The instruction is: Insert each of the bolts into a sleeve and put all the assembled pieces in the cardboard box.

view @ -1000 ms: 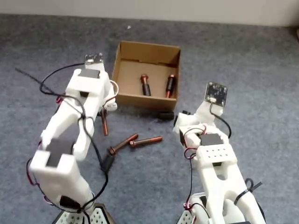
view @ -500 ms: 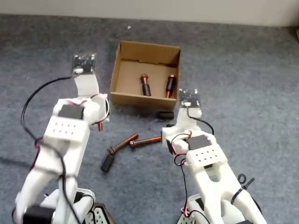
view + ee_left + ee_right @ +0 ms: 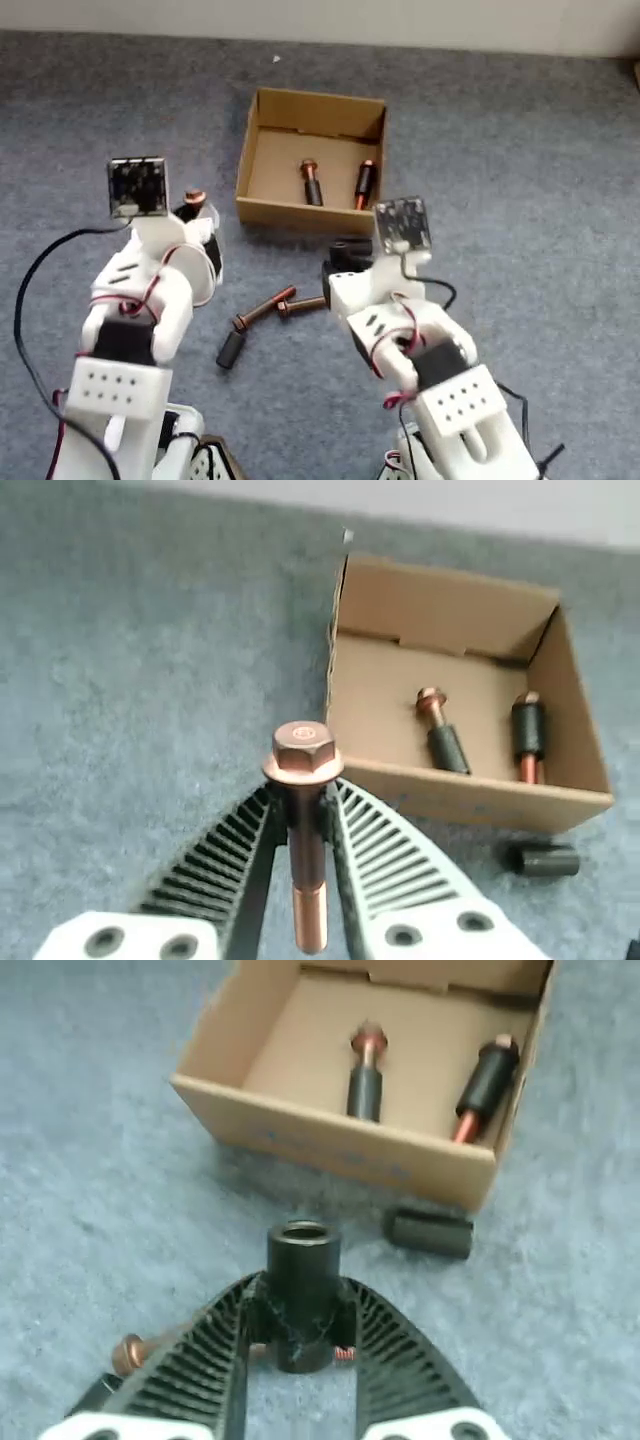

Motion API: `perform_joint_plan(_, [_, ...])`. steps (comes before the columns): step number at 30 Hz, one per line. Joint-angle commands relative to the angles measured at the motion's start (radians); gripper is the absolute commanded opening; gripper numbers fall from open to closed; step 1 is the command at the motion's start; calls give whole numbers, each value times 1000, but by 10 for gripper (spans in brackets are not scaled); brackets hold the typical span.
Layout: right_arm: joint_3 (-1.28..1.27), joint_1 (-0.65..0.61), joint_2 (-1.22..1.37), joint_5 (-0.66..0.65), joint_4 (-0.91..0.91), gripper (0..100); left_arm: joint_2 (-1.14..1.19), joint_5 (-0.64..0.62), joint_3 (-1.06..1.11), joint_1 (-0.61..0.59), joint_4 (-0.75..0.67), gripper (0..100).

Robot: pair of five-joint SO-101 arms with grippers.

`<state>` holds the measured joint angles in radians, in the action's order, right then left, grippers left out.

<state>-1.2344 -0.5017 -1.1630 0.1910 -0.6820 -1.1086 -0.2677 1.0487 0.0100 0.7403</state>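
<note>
We have the left gripper [image 3: 300, 815] clamped on a copper bolt [image 3: 302, 752], whose head stands past its fingertips. The right gripper [image 3: 302, 1290] is closed around a black sleeve [image 3: 303, 1250], with the bore facing away from its wrist. We judge the step to be mating the third pair. Two assembled pieces [image 3: 440, 730] lie in the cardboard box [image 3: 450, 595], ahead of both grippers. Next, we think, shank and bore must come onto one line (a slight tilt could jam them), then push home. A spare sleeve [image 3: 430, 1232] lies just beyond the right gripper's tips. Loose bolts [image 3: 265, 305] lie beneath them. We can read no writing on the box or parts.
</note>
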Motion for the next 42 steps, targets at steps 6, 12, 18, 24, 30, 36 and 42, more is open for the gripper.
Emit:
perform_joint_plan(6, [-156, -137, -294, -28, 104, 5, -289, 3, -10, 99, -26, 6])
perform_joint_plan(12, [-338, -283, -584, -276, 193, 5, -503, 5, -10, 185, -23, 6])
perform_joint_plan(18, [-535, -364, -645, -399, 349, 5, -653, 5, 65, 259, -25, 6])
perform_joint_plan(24, [-536, -360, -676, -397, 395, 5, -713, 9, 159, 329, -26, 6])
perform_joint_plan(30, [-538, -357, -673, -399, 398, 5, -714, 5, 143, 337, -26, 6])
perform_joint_plan(36, [-544, -354, -673, -399, 398, 5, -714, 5, 102, 337, -20, 6])
perform_joint_plan(42, [-544, -303, -673, -396, 412, 5, -716, 3, 76, 357, -6, 6])
